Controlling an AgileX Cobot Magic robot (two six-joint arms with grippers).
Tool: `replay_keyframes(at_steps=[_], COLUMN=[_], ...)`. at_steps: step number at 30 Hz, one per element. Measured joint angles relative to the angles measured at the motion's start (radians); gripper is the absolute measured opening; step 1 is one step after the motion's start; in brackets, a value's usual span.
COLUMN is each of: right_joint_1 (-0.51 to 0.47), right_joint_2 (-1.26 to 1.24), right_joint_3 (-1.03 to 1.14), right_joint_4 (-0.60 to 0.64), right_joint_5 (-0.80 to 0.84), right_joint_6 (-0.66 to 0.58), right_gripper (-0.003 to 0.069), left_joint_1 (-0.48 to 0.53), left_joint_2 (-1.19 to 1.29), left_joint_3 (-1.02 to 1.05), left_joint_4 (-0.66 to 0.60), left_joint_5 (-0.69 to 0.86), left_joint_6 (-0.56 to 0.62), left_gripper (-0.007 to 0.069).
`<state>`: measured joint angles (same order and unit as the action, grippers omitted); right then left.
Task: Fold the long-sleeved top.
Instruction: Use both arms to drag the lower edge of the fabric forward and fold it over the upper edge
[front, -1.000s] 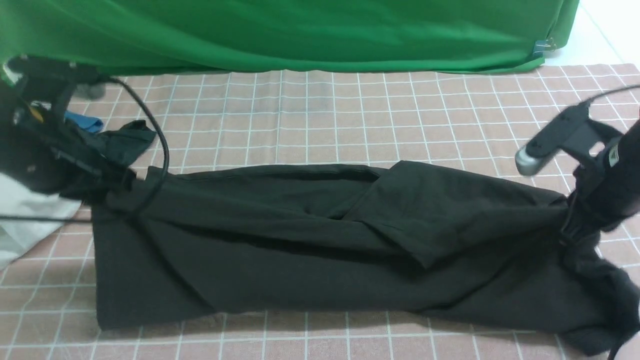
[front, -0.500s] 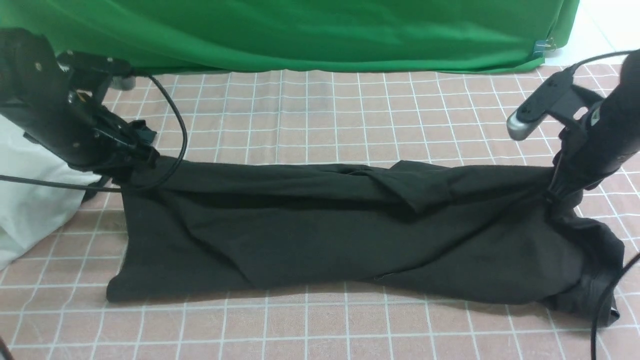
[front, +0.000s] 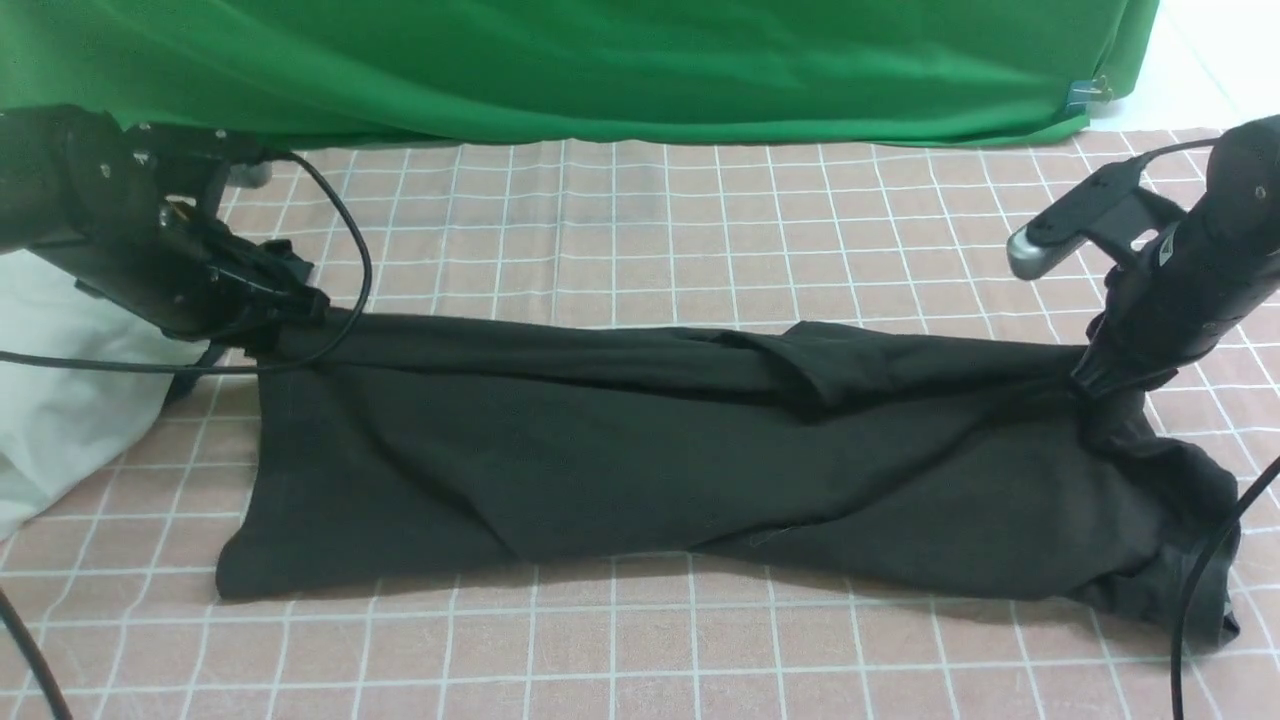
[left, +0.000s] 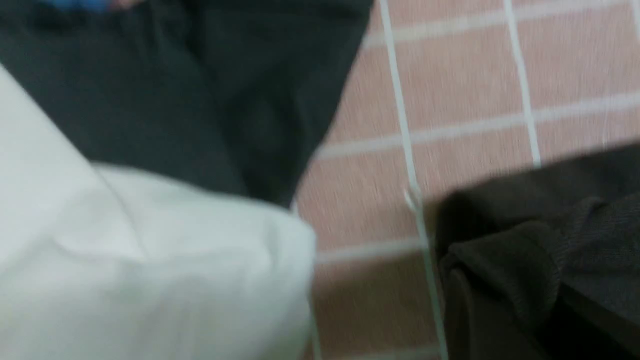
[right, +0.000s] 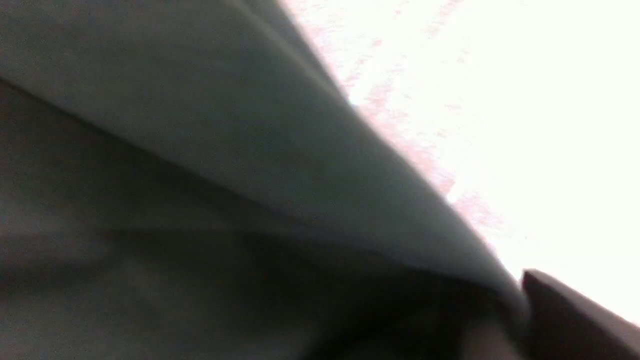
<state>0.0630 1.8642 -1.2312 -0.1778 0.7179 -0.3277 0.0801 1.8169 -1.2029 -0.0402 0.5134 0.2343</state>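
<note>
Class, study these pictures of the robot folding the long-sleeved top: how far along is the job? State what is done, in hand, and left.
Done: the long-sleeved top lies as a long band across the checked cloth, layers already folded over. In hand: the left claw and right claw sit at its far corners; grip unclear. Left: folding the band shorter, probably end to end.

Pink checked tablecloth (front: 640, 230), black long-sleeved top (front: 640, 470), white cloth bundle (front: 60, 430)
</note>
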Motion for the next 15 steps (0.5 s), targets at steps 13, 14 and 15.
replay_keyframes(at_steps=[13,14,15], right_joint_1=[0.173,0.189,0.244], right_joint_2=[-0.26,-0.262,-0.262], right_joint_3=[0.044,0.048,0.068], right_joint_4=[0.228,0.254,0.347], right_joint_5=[-0.012,-0.015,-0.018], right_joint_6=[0.094,0.082,0.035], right_gripper=[0.0244,0.0228,0.0128], left_joint_1=[0.002,0.002,-0.011], left_joint_2=[-0.017,-0.02,-0.042], left_joint_3=[-0.002,-0.002,-0.002], left_joint_4=[-0.13,-0.136,-0.149], left_joint_5=[-0.071,-0.069,-0.047], left_joint_6=[0.014,0.022,0.05], left_gripper=[0.0442,0.0444,0.0442])
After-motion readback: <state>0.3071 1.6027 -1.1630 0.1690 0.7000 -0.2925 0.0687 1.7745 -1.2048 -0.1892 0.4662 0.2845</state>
